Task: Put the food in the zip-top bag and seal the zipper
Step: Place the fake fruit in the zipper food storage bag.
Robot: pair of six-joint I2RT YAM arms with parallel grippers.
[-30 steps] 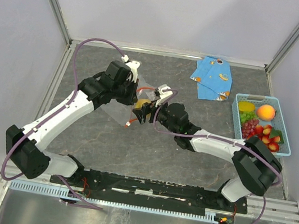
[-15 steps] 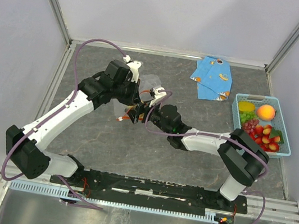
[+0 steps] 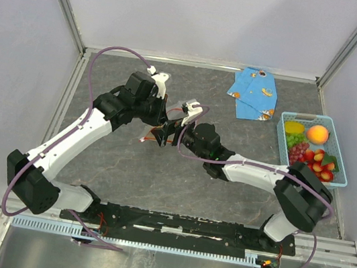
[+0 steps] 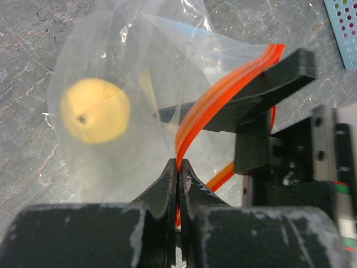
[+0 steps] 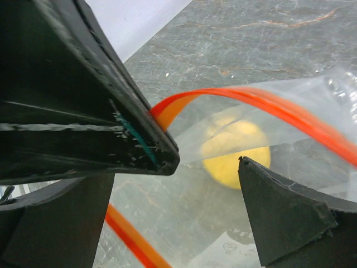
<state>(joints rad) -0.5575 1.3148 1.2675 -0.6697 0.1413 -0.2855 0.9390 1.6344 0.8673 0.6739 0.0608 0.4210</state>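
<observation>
The bag point(image 4: 111, 56) is being loaded, with its mouth held open above the table point(image 3: 157, 185). One lip of the orange zipper point(image 4: 223, 84) is pinched by the left fingers point(image 4: 177, 173), which are pressed together on it. The right fingers point(image 3: 179, 122) are spread wide and hold nothing. One of them appears to reach just inside the mouth, with the zipper lip arching over it and touching it.

A pale yellow apple point(image 4: 95, 110) lies inside the bag, well beyond both sets of fingertips. The other fruit point(image 3: 311, 155) lies far to the right in the blue basket point(image 3: 313, 117).

For this step to go well, the left pinch should not be loosened, so that the mouth stays wide. The right fingers are best drawn straight back out of the opening, so that the lip is not snagged or dragged shut. The next fruit can then be fetched.
</observation>
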